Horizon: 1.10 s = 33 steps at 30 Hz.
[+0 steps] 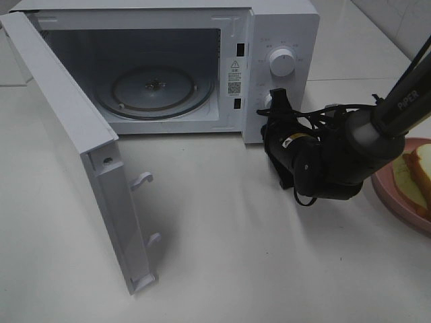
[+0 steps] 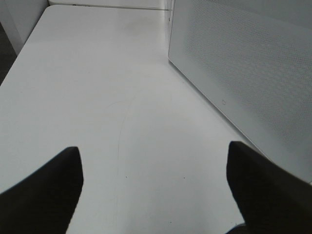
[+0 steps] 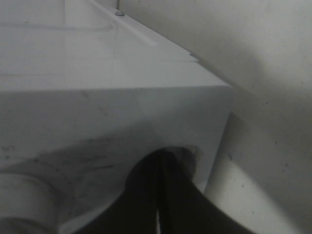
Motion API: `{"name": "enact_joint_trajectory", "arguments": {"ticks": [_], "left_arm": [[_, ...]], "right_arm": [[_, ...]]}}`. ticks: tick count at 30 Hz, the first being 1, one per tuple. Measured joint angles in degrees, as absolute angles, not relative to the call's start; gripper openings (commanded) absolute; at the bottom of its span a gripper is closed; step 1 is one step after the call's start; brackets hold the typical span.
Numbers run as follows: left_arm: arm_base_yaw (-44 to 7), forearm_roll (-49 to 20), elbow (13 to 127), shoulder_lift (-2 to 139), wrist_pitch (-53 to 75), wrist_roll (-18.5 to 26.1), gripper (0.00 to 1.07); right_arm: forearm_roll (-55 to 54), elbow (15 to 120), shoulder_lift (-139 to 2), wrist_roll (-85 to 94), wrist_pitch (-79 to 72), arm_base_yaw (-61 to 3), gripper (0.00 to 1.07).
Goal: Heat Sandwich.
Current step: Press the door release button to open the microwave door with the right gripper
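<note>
1. The right gripper point(image 3: 160, 163) has its jaws shut flat together with nothing between them. The tips sit low on the microwave point(image 3: 122, 102) front, by its corner. Touching or just off, cannot tell.
2. The left gripper point(image 2: 153, 151) has its jaws spread wide and empty. It hangs over bare table point(image 2: 112, 87) beside the outer face of the door point(image 2: 243, 63).
3. The sandwich point(image 1: 416, 169) lies on the plate point(image 1: 385, 192) at the right edge of the high view, beyond the right arm. It is well apart from both grippers and partly cut off by the frame.
4. The door stands fully open to the left and the turntable point(image 1: 155, 91) is bare. Judgement: loading not yet begun.
5. Handling, judged:
   - The sandwich looks light and soft, and would squash easily.
   - The slices rest loose on the filling and could slide or splay.
   - The best hold looks like across the crust edges, catching both slices at once, with a gentle squeeze and kept level.
   - The right gripper is nearer, but must open first.
6. What each view adds:
   - Only the high view shows the sandwich, plate and open cavity.
   - Only the right wrist view shows the closed tips and a knob point(image 3: 24, 200) close beside them. In the high view the arm's bulk covers that spot.
   - The left gripper shows in its own wrist view alone. The high view misses it.
</note>
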<state>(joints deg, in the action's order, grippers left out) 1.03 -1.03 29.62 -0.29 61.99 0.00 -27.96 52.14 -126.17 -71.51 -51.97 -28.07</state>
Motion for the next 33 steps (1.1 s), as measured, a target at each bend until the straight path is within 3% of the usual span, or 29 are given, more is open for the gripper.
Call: {"name": "enact_joint_trajectory", "arguments": {"ticks": [16,33], "left_arm": [[1.03,-1.03,29.62,-0.29,61.99,0.0,0.76],[1.03,-1.03,29.62,-0.29,61.99,0.0,0.76]], "right_arm": [[-27.22,51.57,-126.05,-72.31,-52.31,-28.07,0.0],[-23.09,43.89,-121.18,-73.51,-60.28,-27.44,0.0]]}}
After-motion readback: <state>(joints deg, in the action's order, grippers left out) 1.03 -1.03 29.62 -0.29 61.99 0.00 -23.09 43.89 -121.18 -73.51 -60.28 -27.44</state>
